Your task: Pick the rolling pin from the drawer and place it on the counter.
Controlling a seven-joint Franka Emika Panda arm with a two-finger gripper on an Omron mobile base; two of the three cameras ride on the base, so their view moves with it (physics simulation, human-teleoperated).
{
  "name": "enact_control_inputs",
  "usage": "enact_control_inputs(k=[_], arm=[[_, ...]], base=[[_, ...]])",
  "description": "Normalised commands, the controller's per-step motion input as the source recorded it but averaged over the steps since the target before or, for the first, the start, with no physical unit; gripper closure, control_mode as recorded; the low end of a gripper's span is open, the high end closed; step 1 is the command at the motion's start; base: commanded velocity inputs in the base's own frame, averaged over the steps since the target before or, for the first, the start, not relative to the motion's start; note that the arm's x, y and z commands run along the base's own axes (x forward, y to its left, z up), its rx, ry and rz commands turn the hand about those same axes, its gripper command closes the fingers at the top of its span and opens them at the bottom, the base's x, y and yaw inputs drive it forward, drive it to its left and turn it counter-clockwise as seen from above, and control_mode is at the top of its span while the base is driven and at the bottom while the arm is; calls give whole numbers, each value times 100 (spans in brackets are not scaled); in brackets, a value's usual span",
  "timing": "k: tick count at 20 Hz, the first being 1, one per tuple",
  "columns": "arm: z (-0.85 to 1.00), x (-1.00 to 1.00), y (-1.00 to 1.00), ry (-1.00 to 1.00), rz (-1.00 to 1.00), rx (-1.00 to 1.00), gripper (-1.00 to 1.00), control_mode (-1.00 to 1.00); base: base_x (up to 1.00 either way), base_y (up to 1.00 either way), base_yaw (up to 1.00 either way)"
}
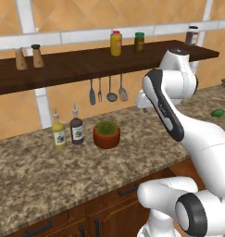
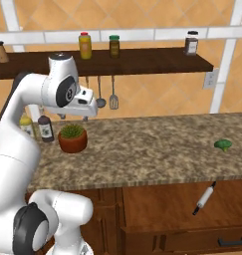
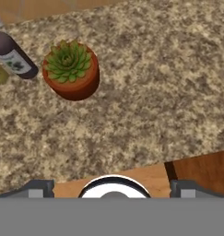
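Observation:
The rolling pin (image 2: 204, 197), pale with dark handles, lies at an angle in the open drawer (image 2: 157, 204) below the counter's edge on the right. The granite counter (image 2: 152, 149) runs across the right base view, and it also spans the left base view as counter (image 1: 40, 176) and the hand view as counter (image 3: 155, 92). My gripper (image 2: 73, 118) hangs above the counter's left part, near the potted plant and well left of the drawer, pointing down. In the hand view, the gripper (image 3: 112, 186) stands open, its fingertips (image 3: 39, 186) wide apart with nothing between them.
A potted succulent (image 2: 72, 138) and two bottles (image 1: 67, 129) stand on the counter near the hand. A green broccoli piece (image 2: 222, 145) lies at the counter's right. A dark wall shelf (image 2: 142, 60) holds jars, and utensils (image 1: 107, 90) hang under it.

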Motion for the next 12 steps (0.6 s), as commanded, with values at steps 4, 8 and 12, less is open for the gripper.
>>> enact_control_inputs(k=[4, 8, 12], arm=[[-1, -72, -23, 0, -16, 6, -100, -100], [-2, -100, -64, 0, -33, 18, -100, -100], [-21, -100, -99, 0, -34, 20, -100, -100]], base=[[0, 0, 0], [0, 0, 0], [0, 0, 0]])
